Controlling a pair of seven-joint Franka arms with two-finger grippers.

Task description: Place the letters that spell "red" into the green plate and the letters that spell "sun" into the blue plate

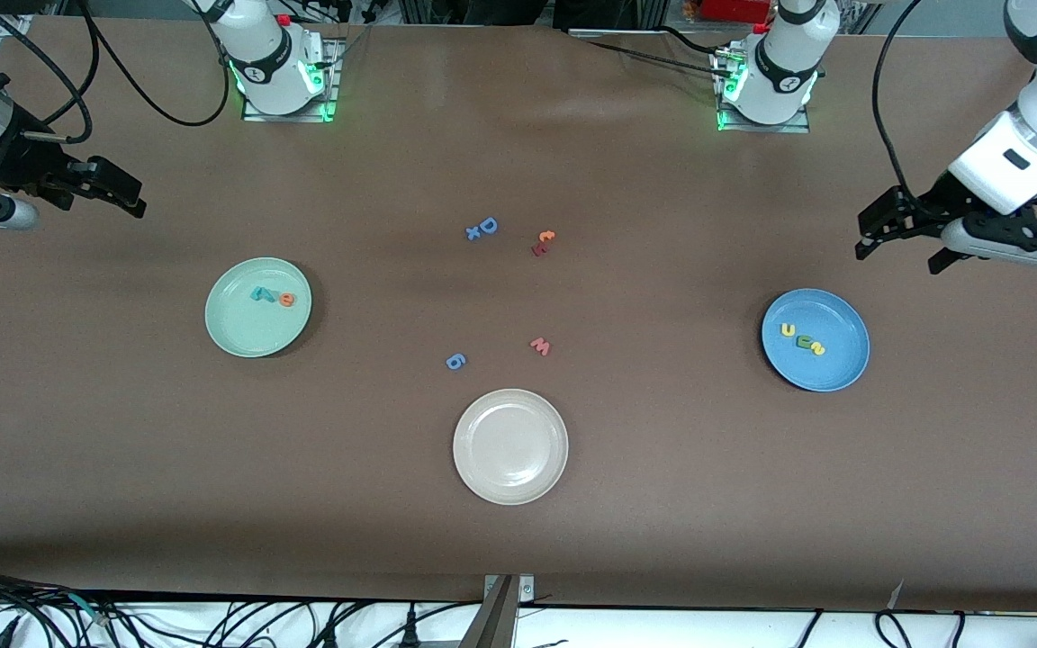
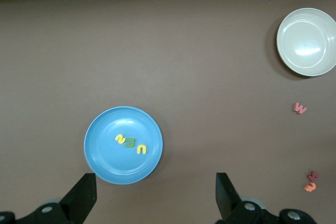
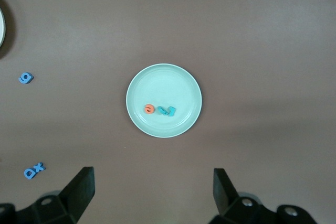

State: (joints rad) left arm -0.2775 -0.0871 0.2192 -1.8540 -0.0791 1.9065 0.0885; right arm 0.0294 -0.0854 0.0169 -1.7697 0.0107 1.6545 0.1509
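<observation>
Left gripper (image 1: 898,241): fingers apart, empty, raised over bare table at the left arm's end, beside the blue plate (image 1: 847,364). Right gripper (image 1: 127,191): fingers apart, empty, raised at the right arm's end. Blue plate: holds yellow "s" (image 1: 817,348), green "n" (image 1: 803,341), yellow "u" (image 1: 788,329). Green plate (image 1: 230,333): holds teal letters (image 1: 262,293), orange "e" (image 1: 286,300). Beige plate (image 1: 510,446): near the front camera, mid-table

Loose foam letters: blue "D" (image 1: 488,225), red "w" (image 1: 541,346)
</observation>
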